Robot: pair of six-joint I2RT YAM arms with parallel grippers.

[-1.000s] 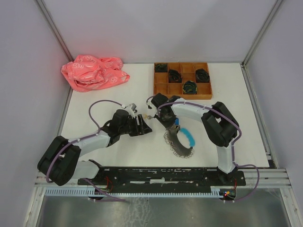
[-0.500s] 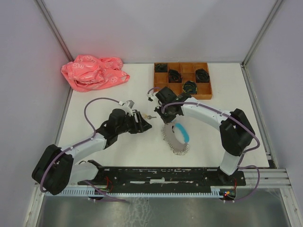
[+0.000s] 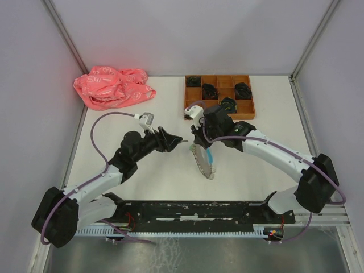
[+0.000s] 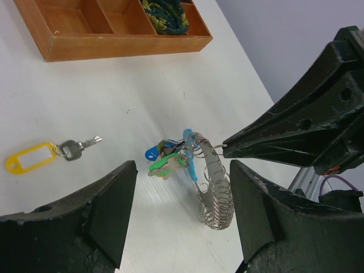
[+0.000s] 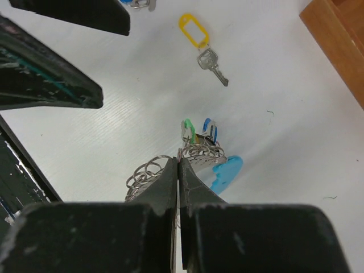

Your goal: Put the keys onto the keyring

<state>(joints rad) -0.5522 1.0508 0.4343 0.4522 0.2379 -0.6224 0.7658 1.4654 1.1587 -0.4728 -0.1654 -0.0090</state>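
Right gripper [image 5: 178,166] clamped on large silvery hoop keyring [image 4: 215,187], standing it on white table [image 4: 114,91]; left gripper [image 3: 173,140] jaws apart, empty; next likely: pick small silver yellow-tagged key [image 4: 48,153] lying near, thread it on.

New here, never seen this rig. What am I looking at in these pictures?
Two white robot arms stand at a white table. The overhead picture is from a fixed camera above; the others are from a camera on each wrist. The right end effector is shut on a large hoop of silvery metal pieces with a light-blue section. The left end effector is open and empty. A small silver key with a yellow plastic tag lies loose on the table. Further back: a wooden compartment tray holding black coiled bundles, and a crumpled pink plastic bag.
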